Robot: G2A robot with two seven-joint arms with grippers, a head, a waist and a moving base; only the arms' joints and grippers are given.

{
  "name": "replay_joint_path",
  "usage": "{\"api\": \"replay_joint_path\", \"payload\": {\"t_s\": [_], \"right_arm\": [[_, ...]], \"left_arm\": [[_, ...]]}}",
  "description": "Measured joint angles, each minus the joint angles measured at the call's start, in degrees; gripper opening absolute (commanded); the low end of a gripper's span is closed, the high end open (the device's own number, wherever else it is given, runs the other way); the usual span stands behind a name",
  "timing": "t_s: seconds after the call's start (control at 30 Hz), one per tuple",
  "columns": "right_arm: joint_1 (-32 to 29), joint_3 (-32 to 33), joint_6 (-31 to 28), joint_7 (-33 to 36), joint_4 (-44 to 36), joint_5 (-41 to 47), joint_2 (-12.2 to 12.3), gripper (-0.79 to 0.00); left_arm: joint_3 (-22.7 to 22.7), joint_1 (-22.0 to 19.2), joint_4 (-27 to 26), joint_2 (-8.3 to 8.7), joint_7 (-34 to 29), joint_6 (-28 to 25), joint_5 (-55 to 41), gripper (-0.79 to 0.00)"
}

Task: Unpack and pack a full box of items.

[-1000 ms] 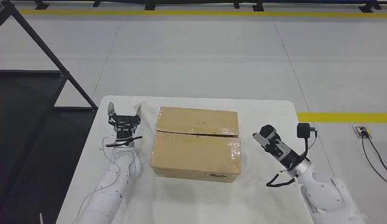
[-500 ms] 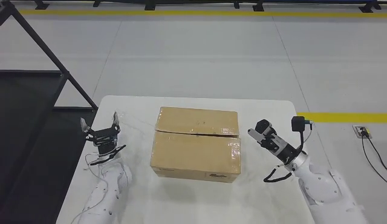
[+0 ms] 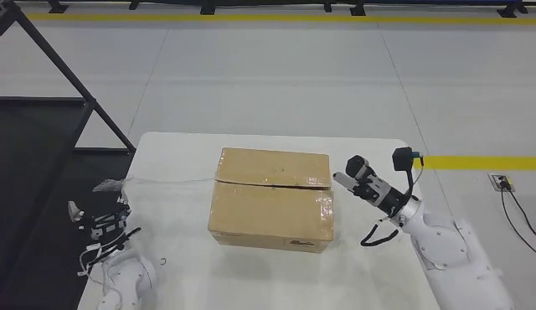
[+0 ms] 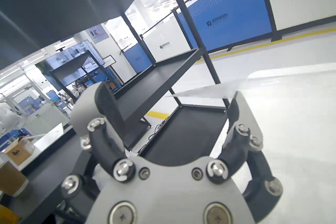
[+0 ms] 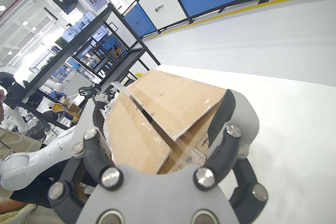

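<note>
The right gripper (image 5: 162, 103) has its two grey, black-padded fingers (image 5: 223, 114) spread wide and is gripping nothing. Between them, just ahead of the tips, sits the near end of the brown rectangular cardboard box (image 5: 136, 128). I cannot tell whether the pads touch it. The box's two top flaps (image 5: 173, 101) lie slightly apart along the middle seam, with shreds of clear tape on their edges. The box rests on the white table (image 5: 283, 104), whose bare top runs on past the outer side of one finger.

Beyond the far end of the box, the left gripper (image 3: 99, 208) hangs just off the table's edge, well apart from the cardboard. Its ribbed fingers (image 4: 105, 104) are also wide open, with nothing clamped between them. A thin clear strip of tape (image 4: 199, 91) touches the tip of one finger and reaches partway across the gap. Past those fingertips stands a black metal shelf rack (image 4: 168, 70), and farther off a row of blue and white partition panels (image 4: 231, 17).
</note>
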Motion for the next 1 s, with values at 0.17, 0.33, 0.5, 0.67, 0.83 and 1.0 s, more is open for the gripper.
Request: {"api": "replay_joint_path", "payload": {"t_s": [0.17, 0.33, 0.5, 0.67, 0.83, 1.0], "right_arm": [[1.3, -1.1, 0.3, 1.0, 0.0, -0.3, 0.0, 0.0], [2.5, -2.0, 0.2, 1.5, 0.6, -0.3, -0.1, 0.0], [2.9, -2.4, -0.1, 1.6, 1.0, -0.2, -0.1, 0.0], [2.2, -2.4, -1.2, 1.7, 0.8, 0.2, 0.1, 0.0], [1.5, -1.3, -6.9, 9.6, -0.6, 6.0, 1.0, 0.0], [2.4, 0.6, -4.1, 16.9, -0.4, 6.9, 1.8, 0.0]], "left_arm": [[-3.7, 4.8, -4.8, 0.68, -6.3, -1.6, 2.3, 0.0], [-8.2, 7.7, -7.7, 1.14, -10.0, -0.1, 3.9, 0.0], [-10.3, 10.0, -11.3, 1.06, -10.5, -0.5, 2.7, 0.0], [-8.2, 11.7, -15.4, 0.67, -9.2, -5.9, 2.0, 0.0], [-4.9, 12.3, -20.2, 0.29, -5.3, -11.8, 2.3, 0.0], [-3.1, 13.1, -24.5, 0.21, -2.9, -21.6, -1.4, 0.0]]}}
